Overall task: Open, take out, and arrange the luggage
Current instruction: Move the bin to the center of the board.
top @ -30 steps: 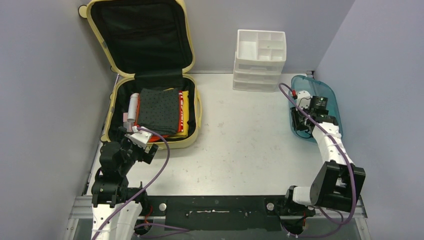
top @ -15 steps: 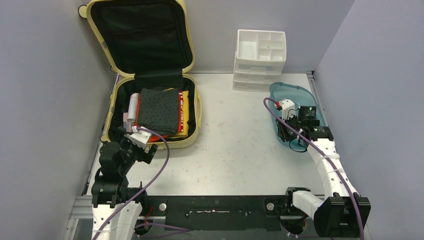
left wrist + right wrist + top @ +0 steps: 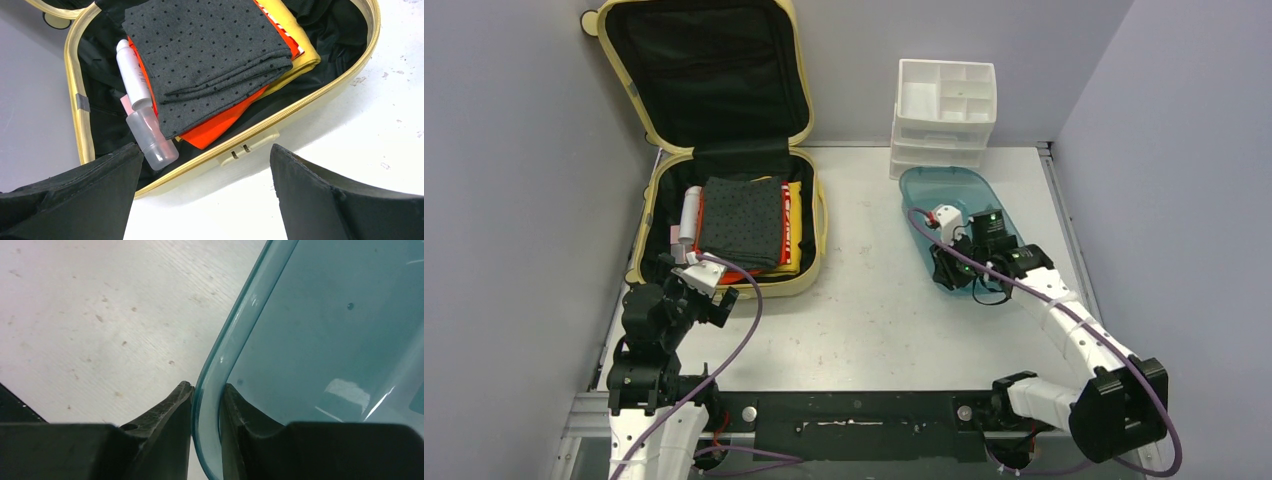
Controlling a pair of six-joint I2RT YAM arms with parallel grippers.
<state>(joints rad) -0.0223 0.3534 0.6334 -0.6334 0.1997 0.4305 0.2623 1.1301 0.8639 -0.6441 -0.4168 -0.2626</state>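
Observation:
The pale-yellow luggage [image 3: 816, 215] lies open at the back left, lid up against the wall. Inside lie a folded grey dotted cloth [image 3: 742, 222] on orange and yellow cloths, and a clear bottle [image 3: 689, 214]. In the left wrist view the luggage rim [image 3: 250, 145], grey cloth [image 3: 210, 55] and bottle [image 3: 150, 137] show. My left gripper [image 3: 692, 290] is open and empty, just in front of the luggage's near edge. My right gripper [image 3: 944, 268] is shut on the rim of the teal tray [image 3: 946, 195]; in the right wrist view its fingertips [image 3: 182, 395] pinch the tray's edge [image 3: 205, 390].
A white drawer organizer [image 3: 944, 120] stands at the back, just behind the teal tray. Grey walls close in on the left, back and right. The bare table [image 3: 874, 300] lies between the luggage and the tray.
My right gripper has dragged the teal tray from the right wall leftward toward the table's middle, below the organizer. The left arm has not moved.

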